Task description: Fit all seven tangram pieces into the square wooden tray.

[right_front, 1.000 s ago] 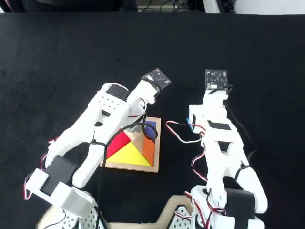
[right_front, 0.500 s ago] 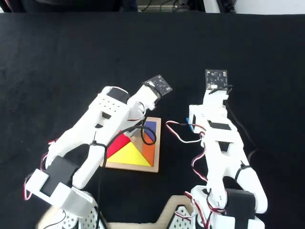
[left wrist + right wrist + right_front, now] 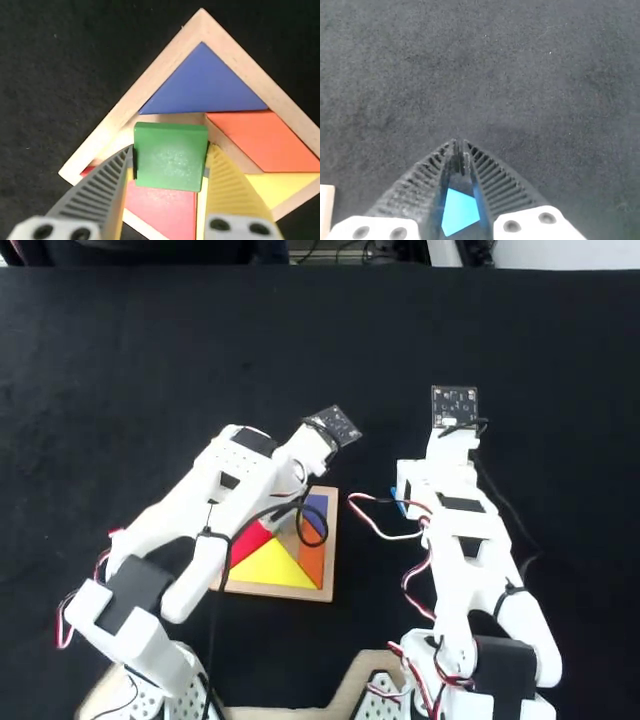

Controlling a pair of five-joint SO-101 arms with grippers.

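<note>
Gripping green sq (image 3: 171,156) L, cyan tri (image 3: 459,211) R

Right claw (image 3: 457,147) tight on light-blue piece (image 3: 459,210); black cloth (image 3: 545,75) beneath

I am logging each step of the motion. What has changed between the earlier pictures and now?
The left arm drew its wrist end back slightly toward the bases, above the wooden tray, with the green square clamped in the left gripper. No grasp or release shows. The tray and the right arm, its right gripper shut on a light blue piece, stayed put.
</note>
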